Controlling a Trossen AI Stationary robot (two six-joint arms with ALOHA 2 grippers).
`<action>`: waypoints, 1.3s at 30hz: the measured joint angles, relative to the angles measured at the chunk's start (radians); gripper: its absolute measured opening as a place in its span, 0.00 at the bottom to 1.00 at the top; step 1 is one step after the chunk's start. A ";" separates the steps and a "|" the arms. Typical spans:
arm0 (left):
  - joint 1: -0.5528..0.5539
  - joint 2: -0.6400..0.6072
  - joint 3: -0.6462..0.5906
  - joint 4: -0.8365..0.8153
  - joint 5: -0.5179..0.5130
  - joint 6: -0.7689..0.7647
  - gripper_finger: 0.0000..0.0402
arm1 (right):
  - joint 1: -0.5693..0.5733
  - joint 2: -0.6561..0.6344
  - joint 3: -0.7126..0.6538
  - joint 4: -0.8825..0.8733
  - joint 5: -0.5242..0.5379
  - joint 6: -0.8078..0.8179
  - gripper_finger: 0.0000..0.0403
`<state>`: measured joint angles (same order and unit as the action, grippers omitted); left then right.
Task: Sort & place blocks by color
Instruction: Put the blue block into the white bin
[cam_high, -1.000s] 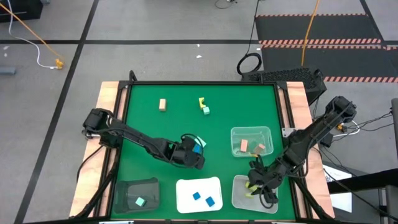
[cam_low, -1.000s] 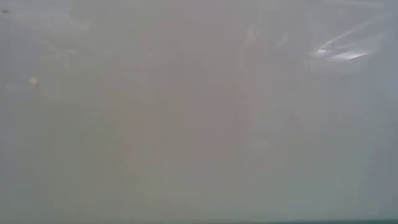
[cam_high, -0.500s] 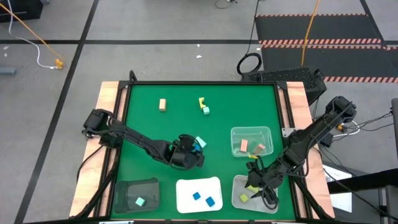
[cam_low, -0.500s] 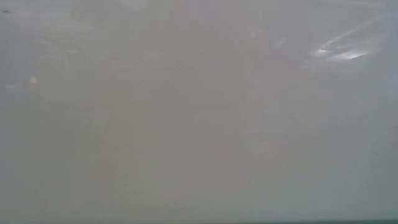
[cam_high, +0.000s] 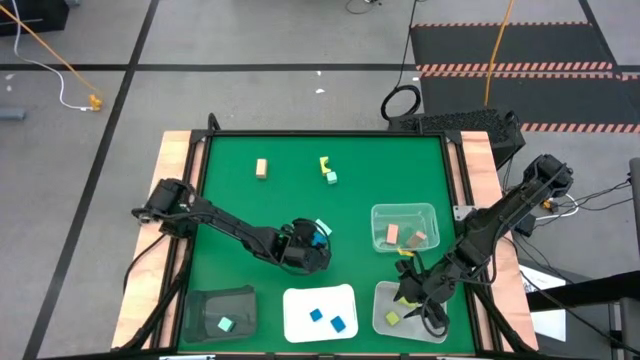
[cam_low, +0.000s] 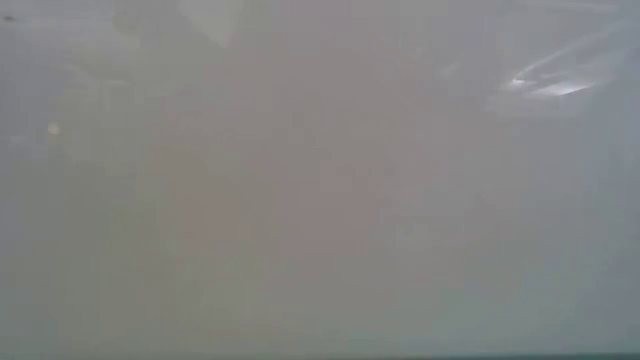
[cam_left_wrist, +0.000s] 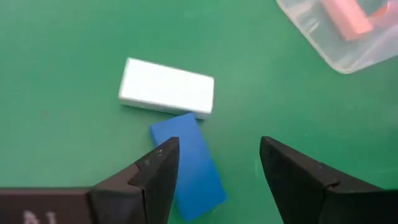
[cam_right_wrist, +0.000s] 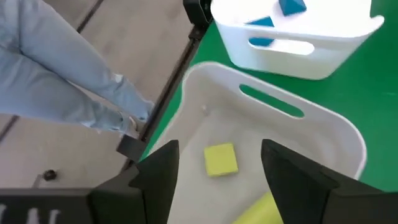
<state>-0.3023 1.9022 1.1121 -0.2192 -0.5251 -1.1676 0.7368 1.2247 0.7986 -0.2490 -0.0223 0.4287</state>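
You are looking down on a green counter (cam_high: 230, 200) with sorting about half done, by my reading. Along the near edge sit three containers: a dark tray (cam_high: 219, 311) at the near left corner holding one mint block (cam_high: 226, 324), a white tray (cam_high: 321, 313) in the middle holding two blue blocks (cam_high: 327, 319), and a clear bin (cam_high: 430, 329) near the near right corner holding yellow blocks (cam_right_wrist: 221, 160). A second clear bin (cam_high: 404, 227) towards the right edge holds pink blocks (cam_high: 404, 236).

Still loose on the counter are a pink block (cam_high: 261, 168) and a yellow and mint pair (cam_high: 327, 170) near the far edge, plus a blue bar (cam_left_wrist: 188, 165) touching a pale mint bar (cam_left_wrist: 166, 88) near the middle.

Your left gripper (cam_left_wrist: 214, 171) hangs low over the blue bar with its fingers spread wide, one on each side of the bar's end, gripping nothing yet (the bar lies at an angle between them).

Your right gripper (cam_right_wrist: 217, 168) hovers above the yellow bin, fingers apart and empty, with a yellow cube lying in the bin below the gap. A person's legs show beyond the counter's edge in the right wrist view. The low view shows nothing readable.
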 joint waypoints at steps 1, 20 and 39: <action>0.000 0.011 0.000 -0.006 0.001 -0.004 0.56 | 0.000 0.000 0.000 -0.008 0.000 -0.006 0.54; -0.008 0.113 0.002 -0.045 -0.004 0.102 0.43 | 0.000 0.000 0.000 -0.018 -0.004 -0.074 0.54; -0.050 -0.130 0.044 -0.137 0.129 0.175 0.32 | -0.023 -0.031 0.000 -0.095 -0.009 0.221 0.54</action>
<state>-0.3527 1.7723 1.1565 -0.3559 -0.3964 -0.9931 0.7143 1.1935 0.7986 -0.3443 -0.0310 0.6501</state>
